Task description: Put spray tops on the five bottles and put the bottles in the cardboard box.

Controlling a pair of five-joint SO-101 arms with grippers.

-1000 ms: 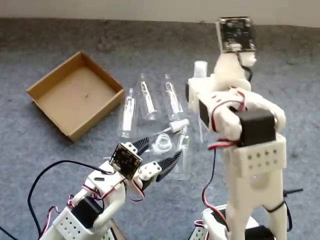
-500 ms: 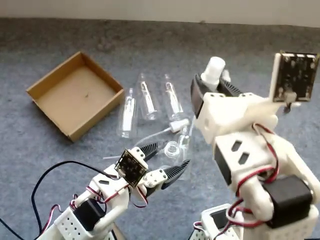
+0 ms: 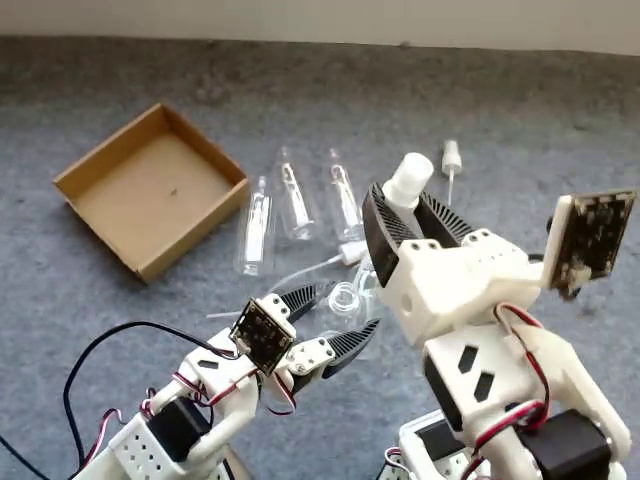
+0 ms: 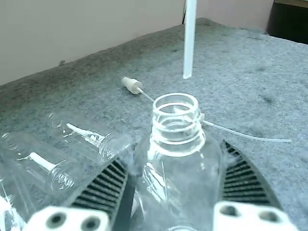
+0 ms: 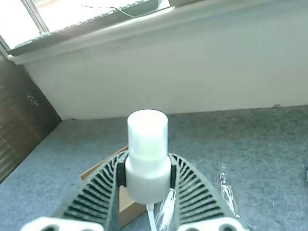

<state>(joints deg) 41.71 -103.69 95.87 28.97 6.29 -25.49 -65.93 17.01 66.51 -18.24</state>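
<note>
Near the middle of the table, our left gripper (image 3: 335, 318) pinches an open bottle (image 4: 175, 144) upright, jaws pressed against its clear sides, its neck bare. Above it our right gripper (image 5: 147, 166) clamps a spray top (image 3: 408, 180) by its collar, and the top's dip tube (image 4: 189, 38) hangs over the neck without having entered it. We judge this capping to be under way, not finished.

Far left, the cardboard box (image 3: 150, 190) holds nothing. Between box and arms, three bottles (image 3: 296, 205) lie on their sides with no tubes inside and no tops on. One loose spray top (image 3: 352, 250) lies just beyond the held bottle, and a second loose top (image 3: 452, 158) lies far right. Packing has not begun, so most of the task is left.
</note>
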